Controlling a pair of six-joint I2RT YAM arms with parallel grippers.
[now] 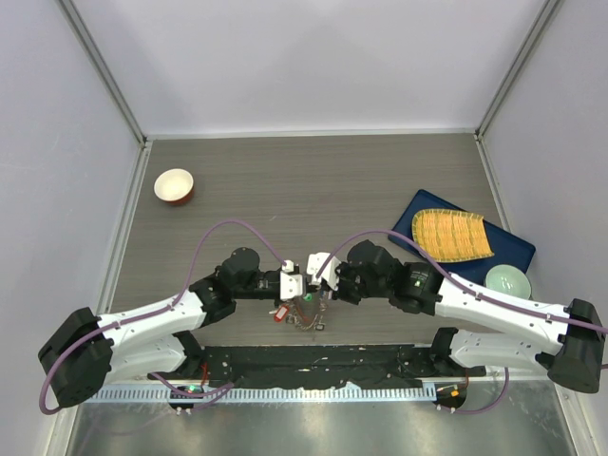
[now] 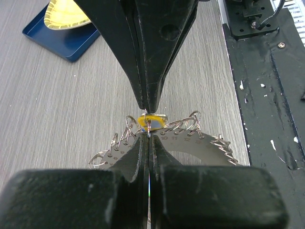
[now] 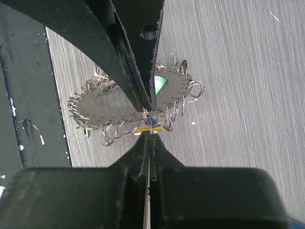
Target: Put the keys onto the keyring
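1. your left gripper (image 2: 149,138) is clenched: the two black fingers lie flat against each other with only a hairline slit between them.
2. your right gripper (image 3: 150,137) is clenched the same way, its pads pressed together right down to the tips.
3. the two sets of tips point at each other, nearly nose to nose, over the near middle of the table (image 1: 313,180), just ahead of the black mat (image 1: 313,361).
4. in the small gap between the tips sits a yellow tag (image 2: 153,119) with a thin wire loop (image 2: 149,128) at it. the loop runs up to both sets of tips, but you cannot tell whether either claw truly pinches it.
5. the keyring (image 3: 102,110) hangs in the air at the tips, above the wood-grain table. it is a flat grey disc with a row of small holes along its rim.
6. many small wire rings (image 2: 126,129) hang from those rim holes and stick out all round the disc.
7. a green tag (image 3: 159,85) shows at the disc's central hole, partly hidden by your left fingers.
8. from above, a red tag (image 1: 280,315) lies just to the left of the keyring, below your left gripper.
9. the silver blades of the keys are too small and tangled among the rings to pick out one by one.
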